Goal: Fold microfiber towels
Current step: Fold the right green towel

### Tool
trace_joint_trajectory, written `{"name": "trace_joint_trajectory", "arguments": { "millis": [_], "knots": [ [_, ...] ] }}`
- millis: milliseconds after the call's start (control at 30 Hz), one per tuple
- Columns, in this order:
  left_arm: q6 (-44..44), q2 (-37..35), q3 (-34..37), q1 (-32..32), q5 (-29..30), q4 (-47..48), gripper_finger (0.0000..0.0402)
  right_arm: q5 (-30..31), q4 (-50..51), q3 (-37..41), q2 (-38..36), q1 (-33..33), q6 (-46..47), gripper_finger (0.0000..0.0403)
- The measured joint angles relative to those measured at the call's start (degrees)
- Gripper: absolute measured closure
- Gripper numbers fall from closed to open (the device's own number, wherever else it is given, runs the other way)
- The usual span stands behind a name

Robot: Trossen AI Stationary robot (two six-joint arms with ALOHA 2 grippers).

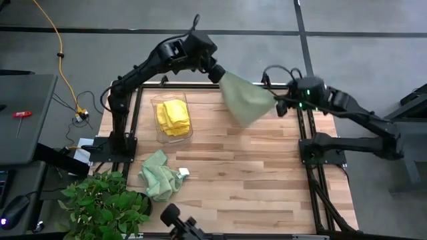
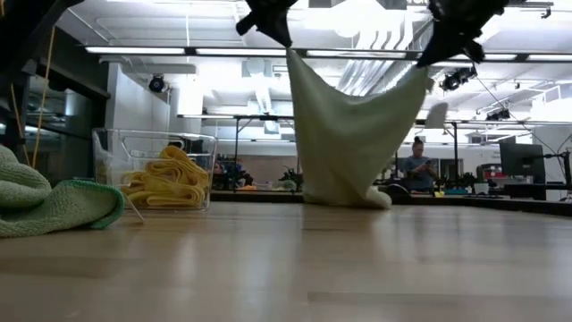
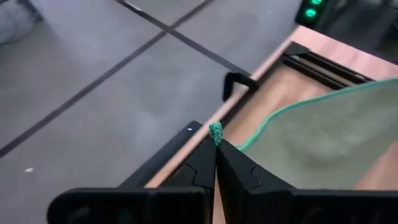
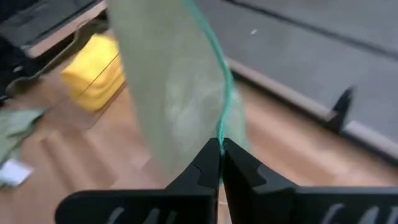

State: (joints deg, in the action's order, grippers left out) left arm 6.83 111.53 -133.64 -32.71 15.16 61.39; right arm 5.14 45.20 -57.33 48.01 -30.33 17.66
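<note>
Left gripper (image 1: 217,72) and right gripper (image 1: 279,101) each clamped corner of green towel (image 1: 243,99), hanging over counter (image 1: 267,173). Judged best: keep top edge taut, lower evenly, lay flat.

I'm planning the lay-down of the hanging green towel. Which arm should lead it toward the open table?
Probably the right. Both grippers, left gripper and right gripper, pinch corners of the green towel, but the right sits over the bare table, the left at its far edge.
</note>
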Motion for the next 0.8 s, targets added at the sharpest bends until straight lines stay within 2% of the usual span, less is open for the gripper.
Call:
{"name": "trace_joint_trajectory", "arguments": {
  "millis": [167,400,600,800],
  "knots": [
    [1.01,0.00,0.04,-1.90,2.69,0.02,0.0402,-1.29,1.90,-10.54,8.61,-9.93,-11.17,0.0403],
    [3.32,-0.64,0.09,-4.42,5.62,-0.01,0.0401,-1.94,10.46,-27.31,20.17,-20.54,-23.34,0.0403],
    [2.96,-4.26,0.07,-4.68,9.31,-3.50,0.0401,-0.89,15.28,-39.84,26.38,-25.62,-27.02,0.0403],
    [1.97,-7.75,0.07,-4.21,9.91,-7.43,0.0401,-1.26,15.68,-46.30,28.09,-27.05,-27.18,0.0403]
  ]
}}
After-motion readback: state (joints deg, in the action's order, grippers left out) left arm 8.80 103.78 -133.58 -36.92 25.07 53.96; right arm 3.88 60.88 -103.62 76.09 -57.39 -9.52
